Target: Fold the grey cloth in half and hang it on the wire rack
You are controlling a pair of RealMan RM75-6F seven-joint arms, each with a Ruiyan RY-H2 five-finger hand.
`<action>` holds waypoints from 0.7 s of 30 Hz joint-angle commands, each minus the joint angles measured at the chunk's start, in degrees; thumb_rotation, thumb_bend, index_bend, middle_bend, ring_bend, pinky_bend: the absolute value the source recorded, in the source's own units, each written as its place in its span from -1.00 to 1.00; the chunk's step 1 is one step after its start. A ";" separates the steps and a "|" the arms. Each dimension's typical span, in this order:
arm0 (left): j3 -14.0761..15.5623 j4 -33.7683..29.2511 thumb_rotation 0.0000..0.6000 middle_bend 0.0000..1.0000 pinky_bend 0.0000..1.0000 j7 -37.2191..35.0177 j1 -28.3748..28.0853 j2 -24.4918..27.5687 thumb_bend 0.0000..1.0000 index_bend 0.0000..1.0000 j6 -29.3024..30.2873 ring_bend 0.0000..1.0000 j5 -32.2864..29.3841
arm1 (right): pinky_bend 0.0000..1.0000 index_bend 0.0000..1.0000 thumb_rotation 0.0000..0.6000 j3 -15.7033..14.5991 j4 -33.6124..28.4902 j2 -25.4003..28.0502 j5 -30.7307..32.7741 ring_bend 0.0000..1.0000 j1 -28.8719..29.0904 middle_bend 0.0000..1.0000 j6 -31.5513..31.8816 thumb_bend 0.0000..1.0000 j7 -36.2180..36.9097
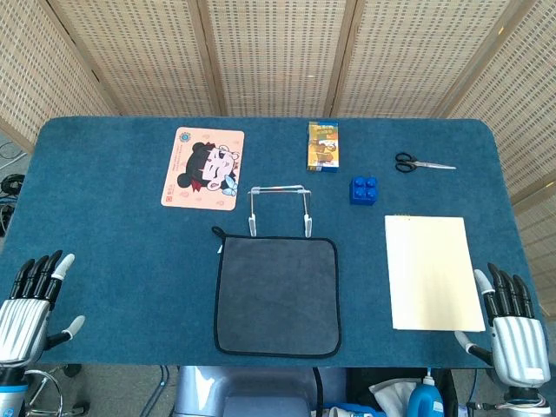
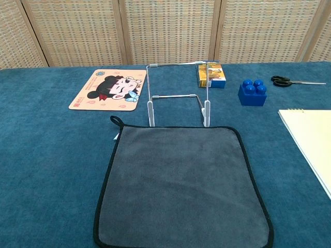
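I hold both hands, left point(image 1: 30, 304) and right point(image 1: 512, 326), spread and empty at the table's point(image 1: 104, 261) near corners; the cloth point(image 1: 276, 295) lies flat at the near edge before the rack point(image 1: 279, 208), ready for folding.

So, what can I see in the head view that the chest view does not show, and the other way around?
Only the head view shows the left hand and the right hand, both open at the near table edge, and the whole cream notepad.

Only the chest view shows the wire rack from the side, with its high top bar.

Both show the grey cloth lying flat and unfolded, the cartoon mat, the yellow box, the blue brick and the scissors.
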 commanded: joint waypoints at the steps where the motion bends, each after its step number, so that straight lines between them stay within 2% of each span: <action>1: 0.02 -0.02 1.00 -1.00 -1.00 0.03 0.02 0.04 -0.54 -1.00 -0.05 -1.00 -0.10 | -1.00 -1.00 1.00 -0.01 -0.02 0.00 -0.01 -1.00 -0.04 -1.00 0.05 -1.00 -0.12; 14: -0.27 0.57 1.00 -1.00 -1.00 -0.63 -1.45 -0.57 -0.54 -1.00 -1.62 -1.00 1.02 | -1.00 -1.00 1.00 0.47 -0.19 -0.20 1.10 -1.00 0.07 -1.00 -0.38 -1.00 -0.70; 17: -1.21 4.80 1.00 -1.00 -1.00 -1.05 -5.40 -2.32 -0.54 -0.99 -5.01 -1.00 4.73 | -1.00 -1.00 1.00 0.76 -0.40 0.12 1.69 -1.00 -0.04 -1.00 -0.19 -1.00 -0.05; 19: -1.69 9.63 1.00 -1.00 -1.00 -2.57 -9.29 -4.06 -0.53 -0.92 -7.89 -1.00 8.77 | -1.00 -1.00 1.00 1.02 -0.57 0.34 2.09 -1.00 -0.12 -1.00 -0.01 -1.00 0.21; 21: -1.69 14.52 1.00 -1.00 -1.00 -5.88 -13.44 -5.88 -0.50 -0.75 -10.50 -1.00 13.08 | -1.00 -1.00 1.00 1.21 -0.71 0.45 2.38 -1.00 -0.11 -1.00 0.01 -1.00 0.26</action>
